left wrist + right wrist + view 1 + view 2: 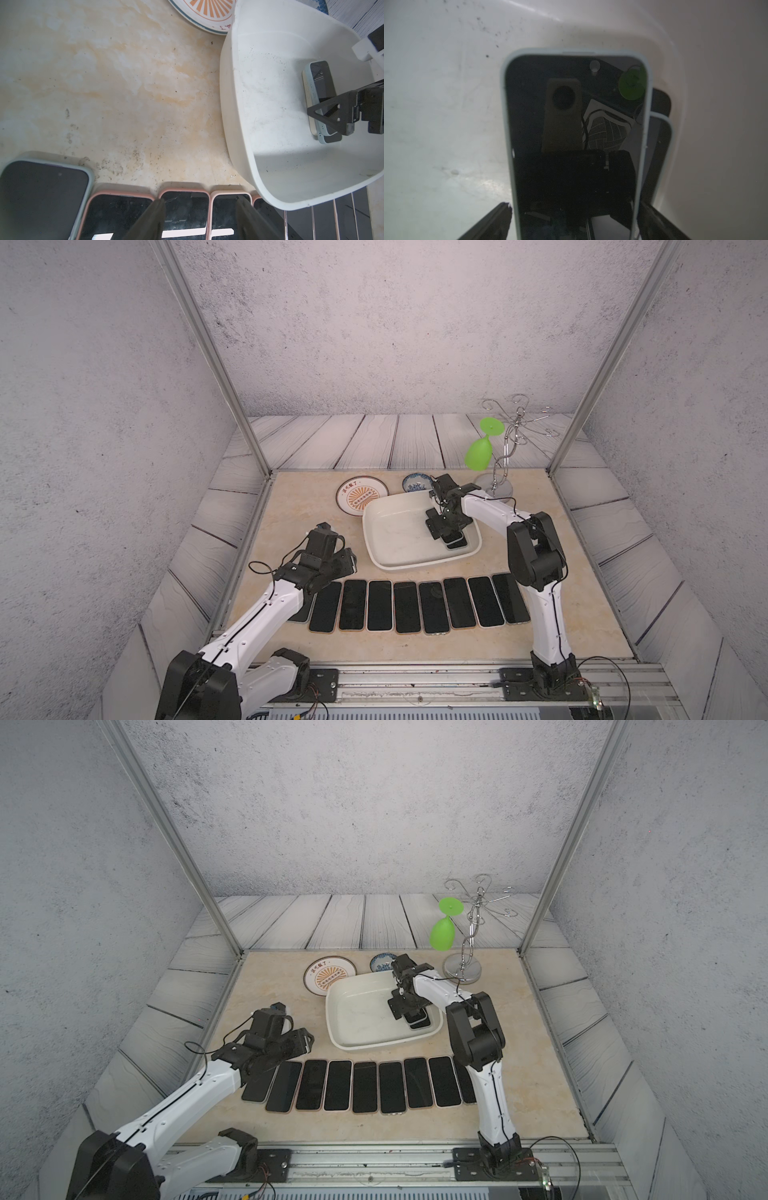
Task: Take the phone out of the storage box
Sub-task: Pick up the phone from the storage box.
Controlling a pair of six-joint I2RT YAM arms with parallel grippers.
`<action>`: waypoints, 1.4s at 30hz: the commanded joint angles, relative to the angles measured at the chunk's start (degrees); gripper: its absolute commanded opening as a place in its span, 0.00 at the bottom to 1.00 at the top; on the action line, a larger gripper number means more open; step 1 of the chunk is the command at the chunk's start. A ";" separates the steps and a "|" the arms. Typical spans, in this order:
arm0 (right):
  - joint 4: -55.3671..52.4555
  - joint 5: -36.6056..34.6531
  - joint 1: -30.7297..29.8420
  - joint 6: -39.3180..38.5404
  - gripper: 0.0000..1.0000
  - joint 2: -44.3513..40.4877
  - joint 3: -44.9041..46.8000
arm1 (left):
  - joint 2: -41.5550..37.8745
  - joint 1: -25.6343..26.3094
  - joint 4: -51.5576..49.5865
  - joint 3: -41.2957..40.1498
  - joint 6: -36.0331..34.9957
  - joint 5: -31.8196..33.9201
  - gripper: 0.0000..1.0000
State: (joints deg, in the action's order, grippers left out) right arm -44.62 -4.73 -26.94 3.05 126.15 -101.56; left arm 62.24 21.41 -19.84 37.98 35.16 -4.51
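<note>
The white storage box sits mid-table in both top views. At its right end lies a small stack of phones. The top phone has a pale blue-green case and lies screen up. My right gripper is down inside the box, open, with a finger close beside each long edge of that phone, which still rests on the stack. My left gripper hovers open and empty over the left end of a row of phones.
Several phones lie side by side, screen up, along the table in front of the box. Behind the box are an orange-patterned plate and a small blue-and-white dish. A metal rack holding a green glass stands at the back right.
</note>
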 commanded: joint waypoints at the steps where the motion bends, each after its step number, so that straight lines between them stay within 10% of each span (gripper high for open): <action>1: -1.77 -0.27 0.06 0.76 0.90 2.52 -0.45 | -0.92 0.30 0.81 -0.78 0.09 0.11 0.61; 5: -1.49 -1.62 0.09 1.64 0.54 0.62 -0.41 | -0.74 0.28 1.58 -0.38 0.00 -0.18 0.61; 12: 0.35 3.02 0.04 2.58 0.33 -9.28 2.41 | 4.80 0.30 13.18 4.71 1.82 -11.30 0.61; 16: 1.27 8.91 -0.01 2.18 0.32 -16.23 5.56 | 11.90 0.48 33.58 8.45 13.08 -23.35 0.63; 23: 1.47 18.79 -0.08 2.95 0.31 -22.77 10.45 | 27.44 4.63 56.70 17.17 31.70 -25.83 0.64; 42: 2.12 23.73 0.00 4.54 0.32 -27.09 13.26 | 38.56 10.54 59.54 18.15 38.01 -26.04 0.62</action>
State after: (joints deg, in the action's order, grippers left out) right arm -43.64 16.49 -26.94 7.03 101.60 -87.88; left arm 101.03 31.33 37.95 56.90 70.52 -28.86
